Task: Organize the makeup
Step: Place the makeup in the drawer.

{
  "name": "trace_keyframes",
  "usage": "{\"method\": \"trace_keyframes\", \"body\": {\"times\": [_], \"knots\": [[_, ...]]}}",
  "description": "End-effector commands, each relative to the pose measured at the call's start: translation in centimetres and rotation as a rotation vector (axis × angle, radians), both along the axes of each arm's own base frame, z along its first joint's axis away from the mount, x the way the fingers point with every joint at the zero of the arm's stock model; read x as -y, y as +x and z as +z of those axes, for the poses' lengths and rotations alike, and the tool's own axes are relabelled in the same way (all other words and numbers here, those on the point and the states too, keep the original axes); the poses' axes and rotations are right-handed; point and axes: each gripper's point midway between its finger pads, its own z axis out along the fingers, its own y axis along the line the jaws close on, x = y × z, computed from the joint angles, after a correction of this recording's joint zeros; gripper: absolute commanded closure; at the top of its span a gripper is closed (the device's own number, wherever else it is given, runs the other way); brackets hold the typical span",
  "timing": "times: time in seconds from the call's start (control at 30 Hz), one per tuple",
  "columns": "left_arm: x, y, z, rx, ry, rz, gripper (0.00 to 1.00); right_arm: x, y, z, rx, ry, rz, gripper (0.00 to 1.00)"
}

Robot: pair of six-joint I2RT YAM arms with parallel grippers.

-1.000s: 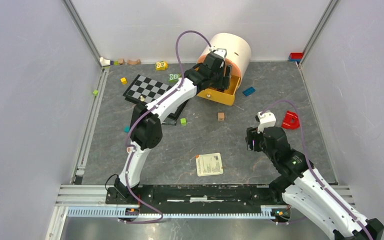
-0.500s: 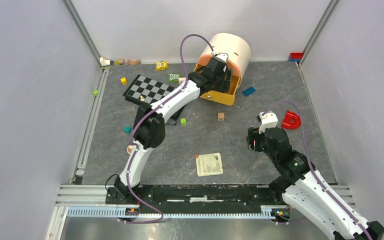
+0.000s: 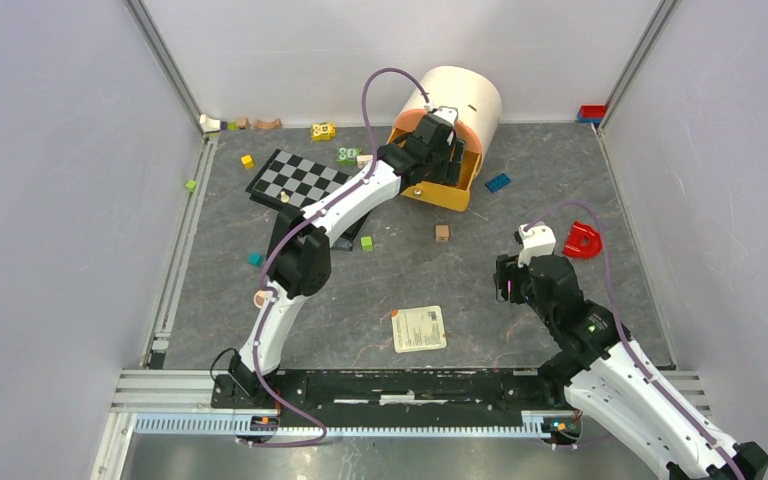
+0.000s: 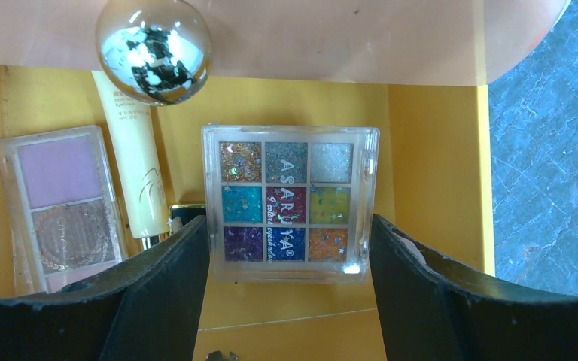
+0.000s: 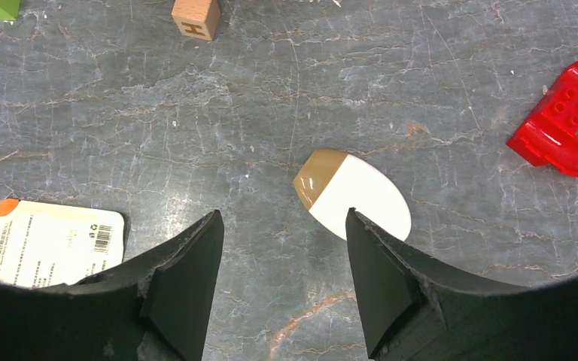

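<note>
Left claw (image 4: 290, 219) straddling multicolour palette (image 4: 291, 188) inside yellow tray (image 4: 433, 188), fingertips meeting its side edges; clamped or loose, cannot tell. Right claw (image 5: 282, 213) hanging open, white sponge (image 5: 361, 192) lying between its fingertips on tabletop (image 5: 196, 113).

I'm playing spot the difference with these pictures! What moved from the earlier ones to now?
The left arm shifted a little: its elbow slid slightly toward the near edge and to the right. Its fingers stayed apart over the colourful palette in the yellow tray. The right arm stayed practically still. Nothing was grabbed or dropped. The white sponge, chessboard and wooden block stayed put.
</note>
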Motion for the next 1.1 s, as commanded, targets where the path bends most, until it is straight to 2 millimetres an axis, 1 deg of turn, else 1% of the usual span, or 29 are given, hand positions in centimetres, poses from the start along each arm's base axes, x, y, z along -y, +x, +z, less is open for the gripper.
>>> {"method": "trace_keyframes", "body": {"times": [0.0,0.03,0.17,0.43,0.67,0.8,0.9,1.07], "knots": [[0.2,0.3,0.9,0.042,0.023,-0.014,0.30,0.1,0.3,0.6,0.022,-0.002,-0.012,0.32],[0.2,0.4,0.9,0.042,0.022,-0.013,0.28,0.1,0.3,0.6,0.021,-0.001,-0.012,0.33],[0.2,0.4,1.5,0.051,0.014,-0.012,0.25,0.1,0.3,0.8,0.025,0.003,-0.010,0.32],[0.3,0.4,3.4,0.077,-0.011,-0.018,0.16,-0.1,0.4,1.1,0.027,0.010,-0.008,0.32],[0.5,0.5,5.4,0.109,-0.035,-0.025,0.13,-0.1,0.4,1.5,0.029,0.011,-0.005,0.33],[0.5,0.6,7.4,0.144,-0.055,-0.026,0.13,-0.1,0.3,1.6,0.032,0.015,-0.007,0.33],[0.4,0.6,9.6,0.180,-0.079,-0.027,0.12,-0.1,0.3,1.8,0.037,0.017,-0.007,0.33],[0.0,0.0,13.4,0.229,-0.122,-0.033,0.12,-0.1,0.4,1.9,0.038,0.022,-0.010,0.33]]}}
